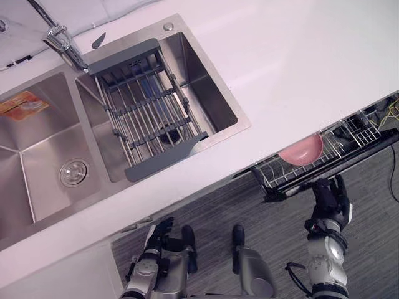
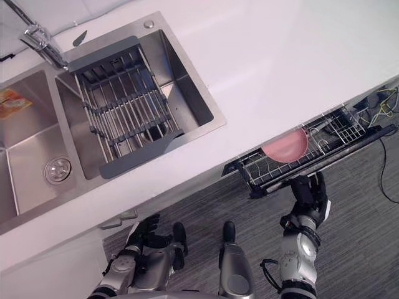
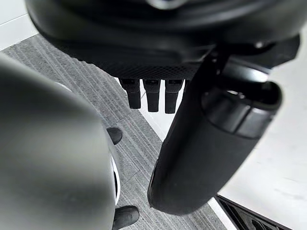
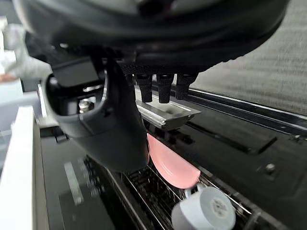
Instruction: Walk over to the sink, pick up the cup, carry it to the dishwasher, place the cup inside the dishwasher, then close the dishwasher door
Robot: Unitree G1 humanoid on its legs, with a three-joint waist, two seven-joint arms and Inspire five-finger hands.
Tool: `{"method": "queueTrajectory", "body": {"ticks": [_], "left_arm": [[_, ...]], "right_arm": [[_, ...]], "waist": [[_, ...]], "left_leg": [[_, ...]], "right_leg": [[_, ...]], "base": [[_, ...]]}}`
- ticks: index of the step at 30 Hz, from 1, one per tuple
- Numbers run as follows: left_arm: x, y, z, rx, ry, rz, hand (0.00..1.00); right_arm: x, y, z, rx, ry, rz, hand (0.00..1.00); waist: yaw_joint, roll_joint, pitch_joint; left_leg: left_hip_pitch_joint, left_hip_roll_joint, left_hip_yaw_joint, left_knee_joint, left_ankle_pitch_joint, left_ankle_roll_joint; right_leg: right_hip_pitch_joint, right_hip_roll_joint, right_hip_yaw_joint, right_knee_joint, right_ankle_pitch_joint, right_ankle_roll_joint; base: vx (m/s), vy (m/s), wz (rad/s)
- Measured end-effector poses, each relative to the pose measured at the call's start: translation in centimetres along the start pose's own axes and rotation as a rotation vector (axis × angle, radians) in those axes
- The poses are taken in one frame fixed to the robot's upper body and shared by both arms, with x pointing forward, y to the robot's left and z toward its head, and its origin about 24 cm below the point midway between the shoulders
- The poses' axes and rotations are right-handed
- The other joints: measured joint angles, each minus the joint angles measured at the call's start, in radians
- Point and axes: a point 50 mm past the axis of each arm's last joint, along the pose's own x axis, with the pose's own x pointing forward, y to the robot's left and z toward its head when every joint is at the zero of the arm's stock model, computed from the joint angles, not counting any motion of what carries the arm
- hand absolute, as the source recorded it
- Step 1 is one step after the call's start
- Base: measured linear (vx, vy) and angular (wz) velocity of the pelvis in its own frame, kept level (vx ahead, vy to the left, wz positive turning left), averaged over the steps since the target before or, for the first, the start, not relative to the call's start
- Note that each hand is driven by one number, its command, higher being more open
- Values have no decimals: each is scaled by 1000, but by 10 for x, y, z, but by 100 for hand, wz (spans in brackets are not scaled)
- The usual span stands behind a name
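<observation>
A white cup (image 4: 204,211) lies in the dishwasher's wire rack (image 1: 280,169), beside a pink bowl (image 1: 301,151). The rack shows under the counter's edge, above the dark dishwasher door (image 1: 352,161), which stands partly ajar. My right hand (image 1: 329,200) is open, its straight fingers (image 4: 163,88) reaching up against the outer edge of that door and holding nothing. My left hand (image 1: 159,233) hangs open and idle low by the cabinet front, under the sink.
A double steel sink (image 1: 37,162) is set in the white counter (image 1: 299,56), with a grey drying rack (image 1: 146,109) across its right basin and a faucet (image 1: 62,40) behind. An orange item (image 1: 24,104) lies in the left basin. Grey floor lies below.
</observation>
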Motion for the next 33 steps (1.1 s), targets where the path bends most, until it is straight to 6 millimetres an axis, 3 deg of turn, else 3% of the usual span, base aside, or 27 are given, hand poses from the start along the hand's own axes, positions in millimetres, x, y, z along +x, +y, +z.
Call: {"method": "queueTrajectory", "body": {"ticks": [13,17,24,33], "left_arm": [[-2,-2,-5,8,16,-8,90],[-2,-2,-4,8,7,-8,90],[-2,0,-3,9,-7,-2,90],[-1,4,-1,16,-16,7,90]], "right_arm": [[22,28,-1,-133,26,105,90],[40,43,10,-240,11,155,90],[71,77,45,-443,-51,210,90],[79,88,56,-585,-75,227,90]], "waist": [[1,29,-16],[-3,43,-10],[-3,90,9],[-7,93,21]], "left_leg": [[-5,-10,-33,-40,41,3],[-28,-12,-46,-39,54,7],[-56,-24,-97,-34,68,18],[-80,-23,-171,-39,75,10]], "right_leg": [[-3,0,-21,-21,22,-12],[-3,0,-32,-53,48,-11],[-1,0,-61,-76,70,-12],[1,22,-72,-121,99,-21]], "base": [[-28,-2,5],[-16,13,8],[-37,20,12],[-41,-1,1]]}}
